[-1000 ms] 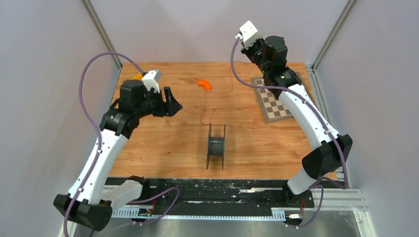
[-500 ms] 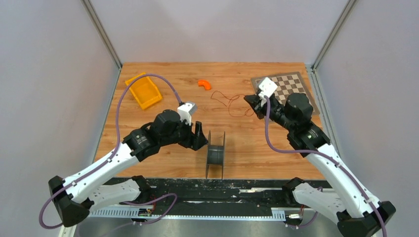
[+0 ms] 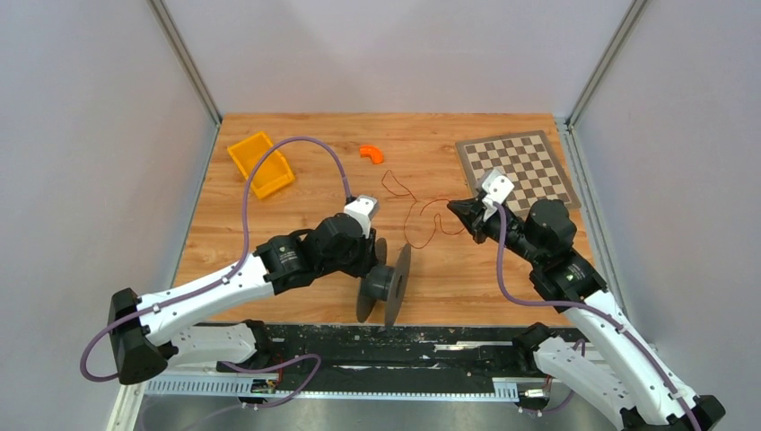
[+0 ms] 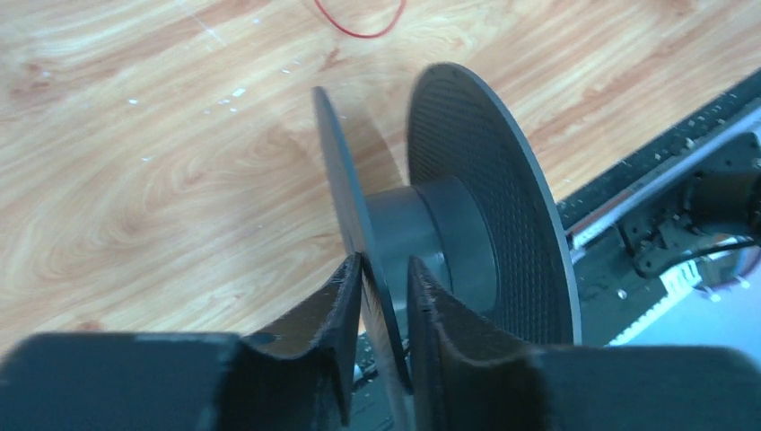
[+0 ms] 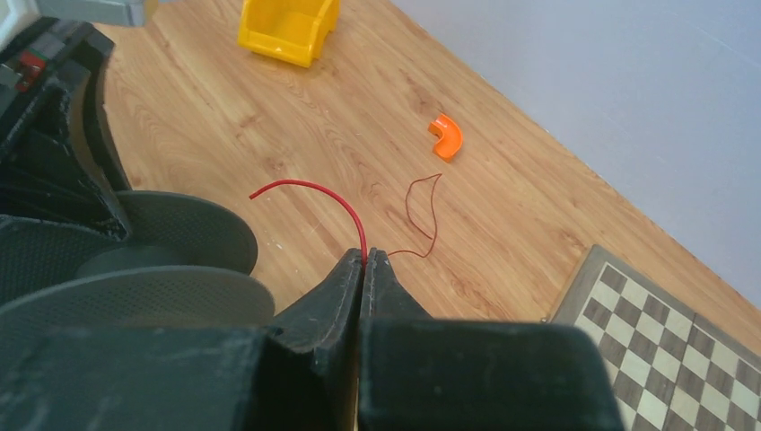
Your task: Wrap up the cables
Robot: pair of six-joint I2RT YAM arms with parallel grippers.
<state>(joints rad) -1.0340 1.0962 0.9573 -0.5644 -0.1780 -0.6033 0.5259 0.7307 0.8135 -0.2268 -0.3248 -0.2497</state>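
A thin reddish-brown cable (image 3: 418, 208) lies in loose loops on the wooden table, between the orange piece and my right gripper. My right gripper (image 3: 454, 206) is shut on one end of the cable (image 5: 334, 199), which arcs up and left from the closed fingertips (image 5: 363, 259). A dark grey spool (image 3: 384, 282) with two round flanges is tilted near the table's front edge. My left gripper (image 4: 384, 269) is shut on the spool's near flange (image 4: 345, 189), one finger on each side of it. The spool's hub (image 4: 431, 233) is bare.
A yellow bin (image 3: 260, 164) sits at the back left. A small orange curved piece (image 3: 371, 153) lies at the back middle. A checkerboard (image 3: 516, 169) lies at the back right. A black rail (image 3: 404, 341) runs along the table's near edge.
My left gripper closed on the spool's flange and tilted the spool toward the front edge. My right gripper moved down and toward the front edge with the cable end, and the cable's loops shifted on the table.
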